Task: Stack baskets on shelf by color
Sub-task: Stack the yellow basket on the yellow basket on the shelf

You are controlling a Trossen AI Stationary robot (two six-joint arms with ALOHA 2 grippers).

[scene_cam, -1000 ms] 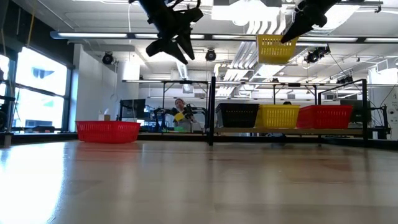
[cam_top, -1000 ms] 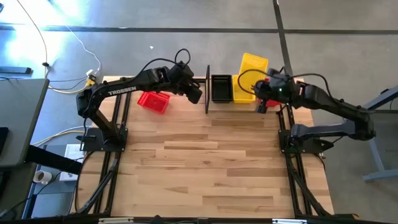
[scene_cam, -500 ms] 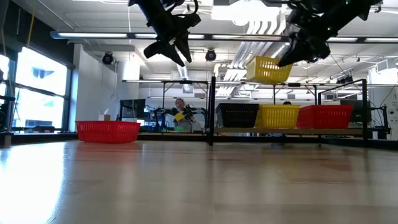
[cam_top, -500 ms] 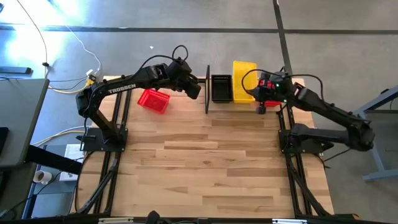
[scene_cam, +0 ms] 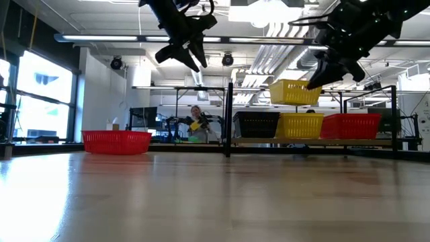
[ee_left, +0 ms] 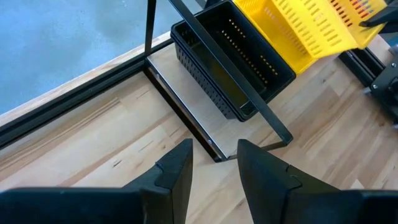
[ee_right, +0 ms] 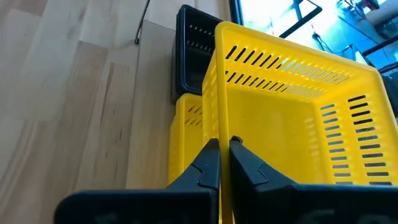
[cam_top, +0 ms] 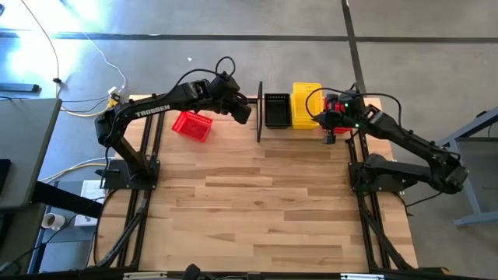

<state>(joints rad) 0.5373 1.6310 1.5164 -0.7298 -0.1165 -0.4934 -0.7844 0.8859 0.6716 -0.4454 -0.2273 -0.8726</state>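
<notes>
The shelf (scene_cam: pixel 228 121) stands at the table's far edge and holds a black basket (scene_cam: pixel 255 124), a yellow basket (scene_cam: pixel 300 125) and a red basket (scene_cam: pixel 351 125) side by side. A second yellow basket (scene_cam: pixel 294 92) hangs just above the shelved yellow one (ee_right: pixel 186 140), with my right gripper (ee_right: pixel 224 144) shut on it. Another red basket (cam_top: pixel 191 125) rests on the table left of the shelf. My left gripper (ee_left: pixel 214 152) hovers open and empty, high over the shelf's left end post (cam_top: pixel 259 109). My right gripper pinches one upright wall of the yellow basket at its rim (ee_right: pixel 220 127), with one finger inside the basket and one outside. The fingers slant down from the table's right side. The basket hangs clear and about level, its open side up, over the shelved yellow basket.
The shelf's thin black posts and top rail (ee_left: pixel 249 93) run over the black basket. The wide wooden tabletop (cam_top: pixel 264 210) lies bare toward the near edge. A person (scene_cam: pixel 195 117) shows in the room beyond the table.
My right gripper has come down with the yellow basket and drawn a little toward the table's near edge. The basket was high and tilted. It now hangs about level, close above the shelved yellow one.
</notes>
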